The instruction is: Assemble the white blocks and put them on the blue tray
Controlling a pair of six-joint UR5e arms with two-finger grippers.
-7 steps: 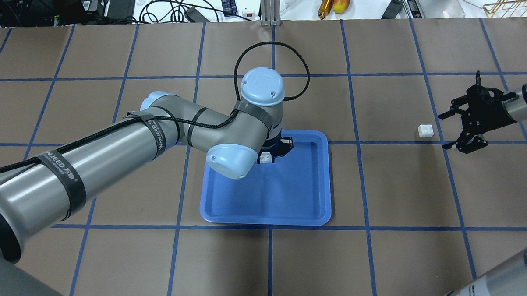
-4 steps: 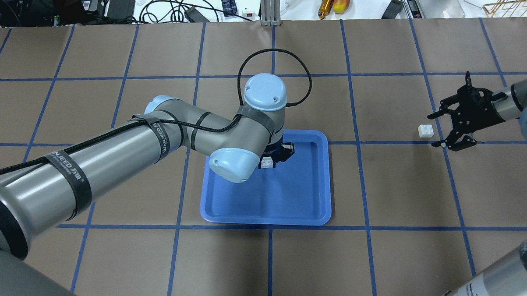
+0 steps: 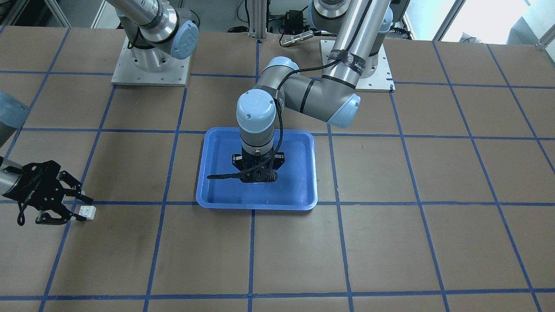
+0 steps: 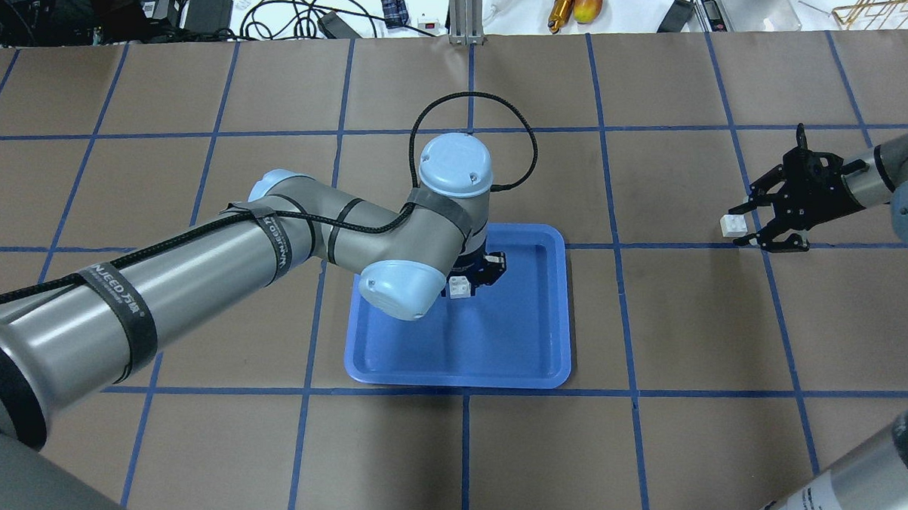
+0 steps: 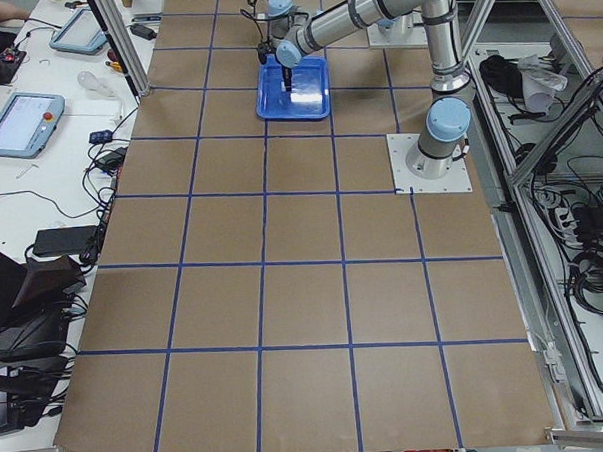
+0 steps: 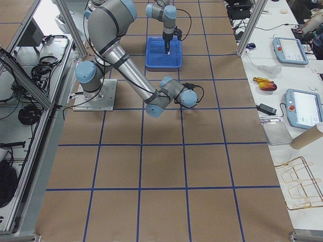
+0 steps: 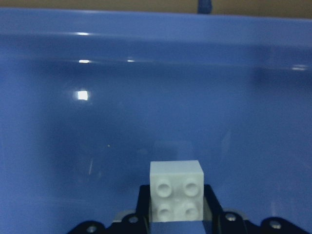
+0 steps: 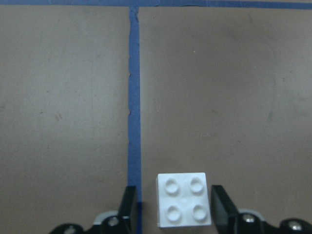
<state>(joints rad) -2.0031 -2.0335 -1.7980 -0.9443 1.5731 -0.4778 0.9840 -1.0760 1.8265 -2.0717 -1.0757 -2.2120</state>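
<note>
The blue tray (image 4: 457, 377) lies at the table's middle; it also shows in the front view (image 3: 256, 206). My left gripper (image 4: 474, 277) hangs over the tray's far half, opening around a white studded block (image 4: 459, 287). In the left wrist view this block (image 7: 176, 190) sits between the fingers, just above the tray floor (image 7: 146, 97). A second white block (image 4: 733, 225) lies on the table at the far right. My right gripper (image 4: 751, 222) is open and low, its fingers on either side of that block (image 8: 184, 200), which rests on the paper (image 3: 88, 212).
The table is covered in brown paper with a blue tape grid (image 4: 613, 245). Cables, tools and boxes lie beyond the far edge (image 4: 568, 6). The arms' base plates (image 3: 149, 65) stand at the robot's side.
My right gripper has moved left and slightly away, from beside the second block to straddling it. My left arm has shifted slightly over the tray, now releasing its block.
</note>
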